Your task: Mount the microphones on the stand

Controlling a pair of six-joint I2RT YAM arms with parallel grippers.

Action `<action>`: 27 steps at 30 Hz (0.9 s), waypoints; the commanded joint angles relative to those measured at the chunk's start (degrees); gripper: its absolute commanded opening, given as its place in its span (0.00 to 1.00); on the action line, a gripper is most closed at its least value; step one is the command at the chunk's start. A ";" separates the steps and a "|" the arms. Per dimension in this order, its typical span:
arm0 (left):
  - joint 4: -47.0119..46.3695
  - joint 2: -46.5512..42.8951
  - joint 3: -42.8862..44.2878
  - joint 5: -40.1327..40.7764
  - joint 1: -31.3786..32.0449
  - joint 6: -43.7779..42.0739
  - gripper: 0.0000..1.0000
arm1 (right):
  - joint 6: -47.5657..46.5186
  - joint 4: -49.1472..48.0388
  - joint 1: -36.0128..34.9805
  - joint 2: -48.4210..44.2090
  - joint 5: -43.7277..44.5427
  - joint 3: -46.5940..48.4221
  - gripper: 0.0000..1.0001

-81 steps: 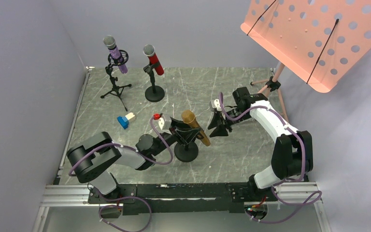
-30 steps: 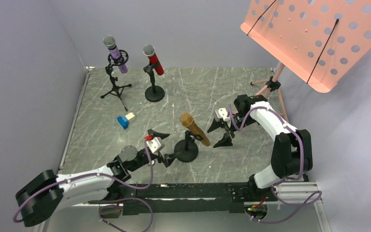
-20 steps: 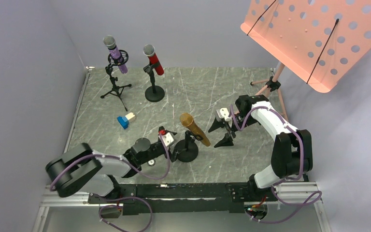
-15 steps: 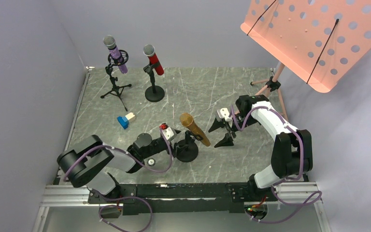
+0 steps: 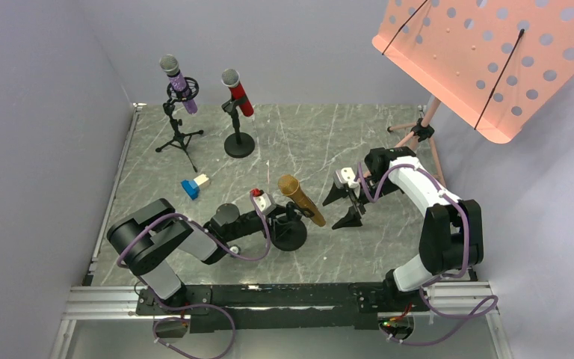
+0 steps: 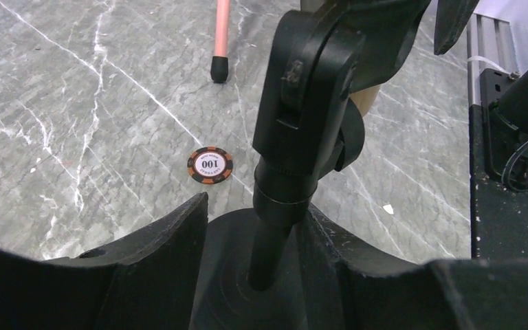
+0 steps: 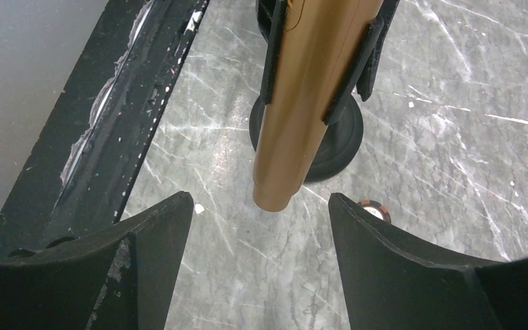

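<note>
top external: gold mic [image 5: 299, 199] sits tilted in the clip of the near stand [image 5: 289, 233], round base, mid table [image 5: 321, 138], head up and far-left, tail down and near-right. purple mic [image 5: 177, 75] is clipped on the tripod [image 5: 176, 136] at far left. red mic [image 5: 238, 92] is on the far stand [image 5: 239, 142] just right of it. all three mics are mounted.

left hand [image 5: 280, 215] is low at the near stand, reaching in from the left. left wrist: left hand [image 6: 254, 220] is open, fingers [image 6: 172, 240] either side of the stand's post above the base, post between them. cannot tell if they touch it; nothing gripped. chip [image 6: 210, 166] lies on the table just past the base.

right hand [image 5: 331, 212] is right of the gold mic, spread wide, holding nothing, pointed at the mic's tail. right wrist: gold mic [image 7: 309, 96] hangs in its clip ahead of the right hand [image 7: 261, 203], tail end between the two fingers but apart from both.

blue block [image 5: 193, 185] lies on the table left of the near stand. pink music stand [image 5: 486, 60] is at far right.
</note>
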State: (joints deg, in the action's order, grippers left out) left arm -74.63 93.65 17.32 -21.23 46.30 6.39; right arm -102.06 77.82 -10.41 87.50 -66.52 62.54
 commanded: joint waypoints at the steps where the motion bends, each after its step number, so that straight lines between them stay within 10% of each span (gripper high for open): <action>1: -4.96 0.27 0.88 -1.43 -0.10 1.25 0.51 | -3.05 1.18 0.31 0.42 -1.76 0.74 0.78; 10: -0.87 -1.41 2.68 -1.94 -0.09 -1.21 0.47 | -3.42 1.78 0.36 0.57 -1.69 1.00 0.79; 19: 0.35 -1.19 3.59 -1.74 -0.08 -2.62 0.02 | -3.88 2.16 0.56 0.41 -1.79 1.08 0.79; 27: 0.97 -2.88 4.13 -0.34 -0.48 -3.83 0.00 | -4.12 2.45 0.74 0.32 -1.92 1.18 0.80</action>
State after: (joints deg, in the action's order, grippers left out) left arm -71.79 93.14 19.49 -23.11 46.46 4.54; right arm -103.26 79.18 -10.09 87.88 -66.52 62.54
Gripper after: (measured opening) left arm 0.237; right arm 0.794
